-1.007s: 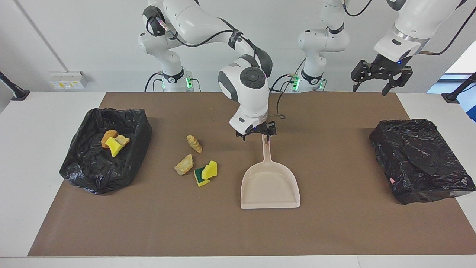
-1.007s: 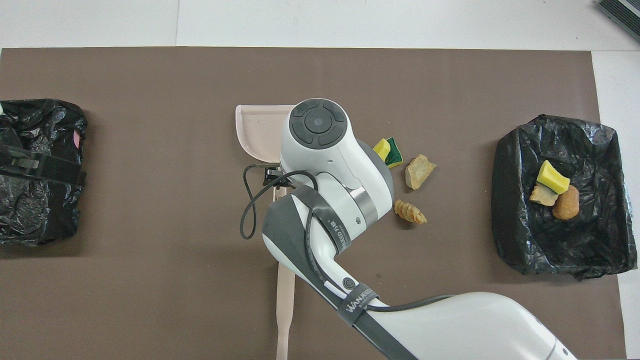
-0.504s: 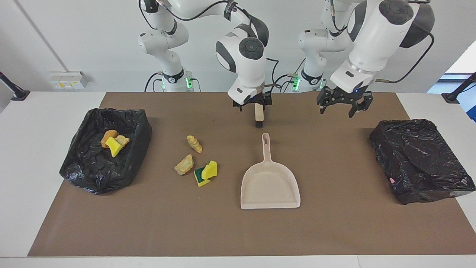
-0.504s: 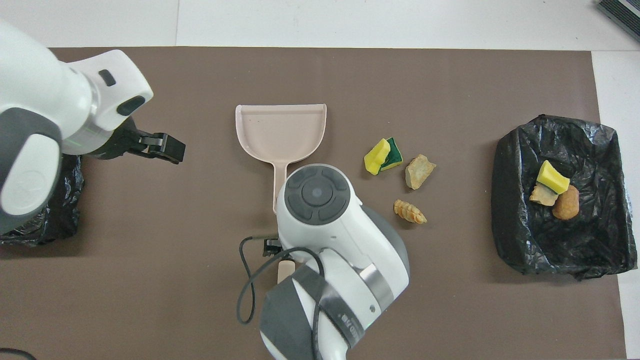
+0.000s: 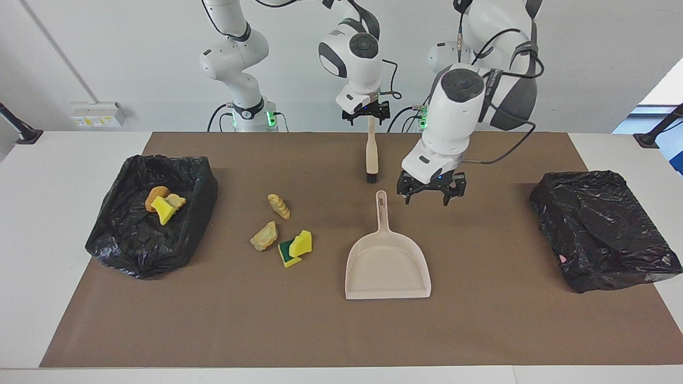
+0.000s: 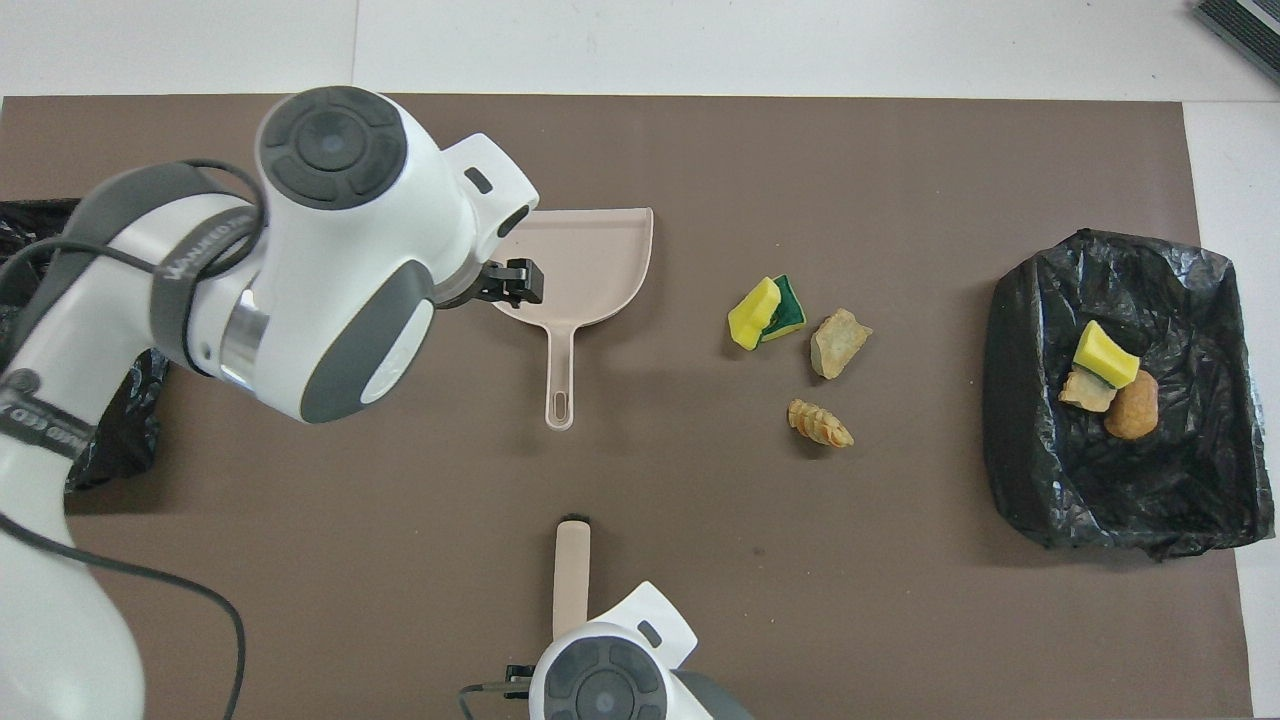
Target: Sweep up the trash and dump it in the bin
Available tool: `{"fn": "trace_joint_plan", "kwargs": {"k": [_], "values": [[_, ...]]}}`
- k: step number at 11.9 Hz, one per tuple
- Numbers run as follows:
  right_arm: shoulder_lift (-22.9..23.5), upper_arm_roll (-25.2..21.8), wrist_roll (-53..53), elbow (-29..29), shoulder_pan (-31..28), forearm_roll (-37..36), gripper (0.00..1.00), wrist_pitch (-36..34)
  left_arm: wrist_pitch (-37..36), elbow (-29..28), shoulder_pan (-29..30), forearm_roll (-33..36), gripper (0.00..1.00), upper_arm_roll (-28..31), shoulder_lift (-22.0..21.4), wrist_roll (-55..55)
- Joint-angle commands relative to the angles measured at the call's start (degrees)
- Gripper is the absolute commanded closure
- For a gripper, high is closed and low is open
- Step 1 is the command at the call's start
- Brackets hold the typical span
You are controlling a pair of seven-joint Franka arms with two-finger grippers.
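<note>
Right tool (image 5: 365, 113), open, hovers above the brush (image 5: 371, 154), which lies nearer the robots than the dustpan (image 5: 388, 264). Left tool (image 5: 431, 191), open, hovers beside the dustpan's handle. Three trash pieces (image 5: 280, 232) lie beside the dustpan; three in the bin (image 5: 133, 234).

- Left claw (image 5: 431, 192) hangs low over the table, pointing down, fingers spread apart, empty.
- Right claw (image 5: 365, 113) is raised near its base, pointing down.

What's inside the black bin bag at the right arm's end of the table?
Three trash pieces lie in the open bin bag: a yellow sponge bit, an orange-brown chunk and a tan chunk. Anything beneath them or the folds is hidden.
</note>
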Motion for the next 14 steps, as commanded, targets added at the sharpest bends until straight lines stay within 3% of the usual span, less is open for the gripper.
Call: {"fn": "trace_joint_plan", "kwargs": {"k": [1,5,9,10,12,13,14], "values": [[-1.0,-0.3,2.2,-5.5,3.1,1.5,0.0,5.9,5.1,-1.5,0.0,2.4,0.0,-2.7,2.9,-5.7],[1.0,-0.2,5.0,-8.2,5.8,1.8,0.0,11.4,12.3,-9.7,-0.4,2.6,0.0,-3.9,2.8,-9.4],[2.6,-0.3,5.1,-8.2,8.0,1.9,0.03,13.7,18.2,-14.2,0.2,2.4,0.0,-4.0,2.8,-9.6],[2.6,-0.3,5.6,-8.2,8.0,1.8,0.15,13.5,20.7,-16.1,0.2,2.3,0.0,-4.1,2.9,-9.4],[2.9,-0.3,5.8,-7.9,8.0,1.8,0.75,13.7,20.5,-17.4,0.2,2.4,0.0,-4.0,2.4,-8.9],[3.2,-0.4,6.4,-7.4,8.0,1.8,0.96,13.3,20.8,-17.4,0.3,2.4,0.07,-4.0,2.5,-8.9],[3.9,-0.4,6.6,-6.5,7.7,1.7,1.0,13.2,20.6,-17.3,0.3,2.4,0.31,-4.0,2.4,-9.0]]}}
